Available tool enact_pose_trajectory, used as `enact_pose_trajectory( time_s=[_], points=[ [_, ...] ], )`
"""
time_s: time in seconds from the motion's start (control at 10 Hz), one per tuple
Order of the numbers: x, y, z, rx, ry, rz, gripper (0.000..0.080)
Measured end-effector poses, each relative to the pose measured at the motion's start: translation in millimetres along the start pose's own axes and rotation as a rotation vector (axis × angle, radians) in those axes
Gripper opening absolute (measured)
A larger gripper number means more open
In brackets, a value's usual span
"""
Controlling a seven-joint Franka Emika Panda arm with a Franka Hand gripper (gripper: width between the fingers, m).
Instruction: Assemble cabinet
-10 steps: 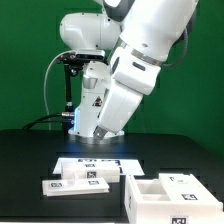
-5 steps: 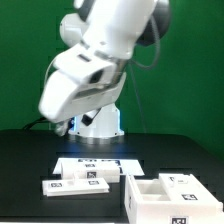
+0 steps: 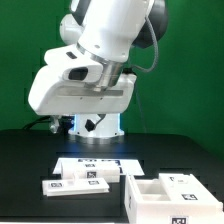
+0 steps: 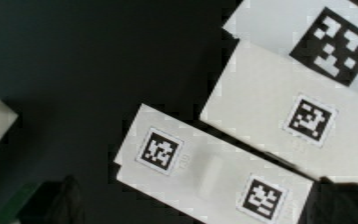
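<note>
Change: the arm (image 3: 90, 75) has swung across from the exterior view's right, so the wrist view now looks down on the flat panels (image 4: 211, 170)
Meaning: probably lining up a pick, with one panel already in the box
End effector: spread fully wide, holding nothing
Cabinet box (image 3: 160, 192): white with open compartments, tagged, on the table (image 3: 20, 160) at the exterior view's lower right
Flat panels: white and tagged, lying just beside the box, in front of the marker board (image 3: 95, 160)

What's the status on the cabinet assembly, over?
Gripper open, empty, over the loose panels. Cabinet box on the table, one panel already fitted. Nothing in the way.
</note>
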State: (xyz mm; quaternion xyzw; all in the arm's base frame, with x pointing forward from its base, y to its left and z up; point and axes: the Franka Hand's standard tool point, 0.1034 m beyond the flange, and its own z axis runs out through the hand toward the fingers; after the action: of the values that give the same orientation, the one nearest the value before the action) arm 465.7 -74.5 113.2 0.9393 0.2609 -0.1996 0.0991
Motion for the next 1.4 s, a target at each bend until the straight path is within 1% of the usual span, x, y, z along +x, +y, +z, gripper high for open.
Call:
enact_pose_trajectory(
  time_s=[0.2,0.3,0.4,0.6,0.7,0.8,0.9,1.0,1.1,1.2,1.3,1.4],
  points=[
    [-0.9,12.8,11.5,0.015,0.027,0.28,0.0649],
    [1.1,11.9,11.8,0.016,0.031,0.316,0.0649],
    [3.9,8.7,10.5,0.028,0.038,0.34,0.0649],
    [4.8,7.3,10.5,0.029,0.037,0.385,0.0649],
    [8.8,7.8,11.8,0.022,0.056,0.328,0.0649],
    [16.4,5.7,17.6,0.017,0.091,0.249,0.0649],
    [21.4,4.2,22.4,0.016,0.101,0.221,0.0649],
    [25.2,2.4,27.8,0.021,0.099,0.185,0.0649],
    [32.6,0.6,34.1,0.018,0.118,0.139,0.0649],
    [36.0,-0.7,39.0,0.019,0.13,0.123,0.0649],
    [36.7,-1.0,42.9,0.034,0.133,0.133,0.0649],
    [37.5,-1.2,44.4,0.041,0.133,0.14,0.0649]
  ],
)
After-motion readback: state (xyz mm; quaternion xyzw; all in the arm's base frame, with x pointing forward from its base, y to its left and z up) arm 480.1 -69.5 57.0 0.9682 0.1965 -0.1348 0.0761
